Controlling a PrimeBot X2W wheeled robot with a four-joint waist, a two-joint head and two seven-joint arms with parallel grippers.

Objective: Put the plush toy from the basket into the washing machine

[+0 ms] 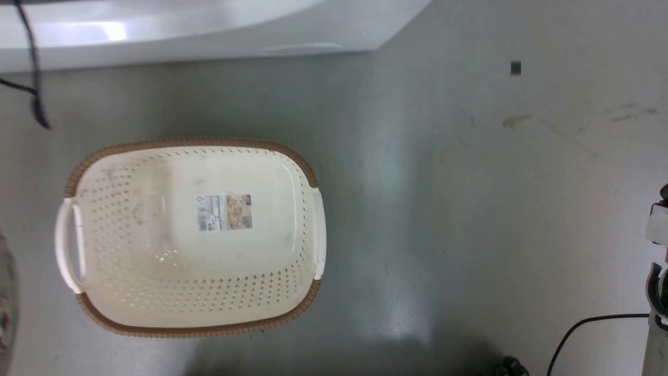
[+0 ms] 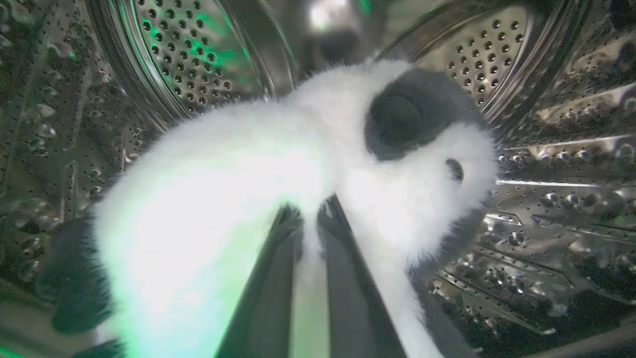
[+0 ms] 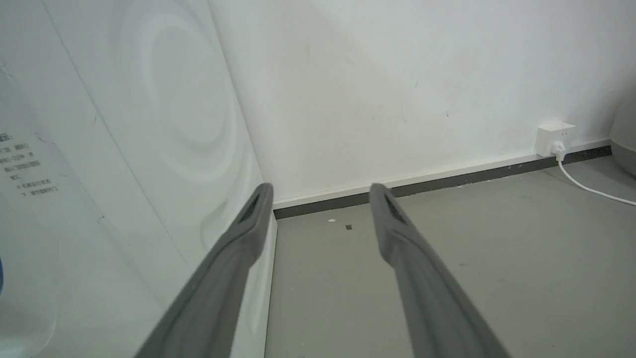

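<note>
The right hand (image 3: 322,191) has 2 long, tapering grey fingers (image 3: 233,258) with rounded tips.

Basket (image 1: 130,250), left on the floor: label sticker (image 1: 224,212) on its bottom, grey print block on one half, tan picture on the other; print too small to read. Washing machine (image 3: 149,149) side panel, far left: short grey printed lines (image 3: 27,169), blurred, none legible.

Left hand (image 2: 312,213) clamps the plush toy (image 2: 223,174); right hand (image 3: 322,189) empty, fingers spread apart.
</note>
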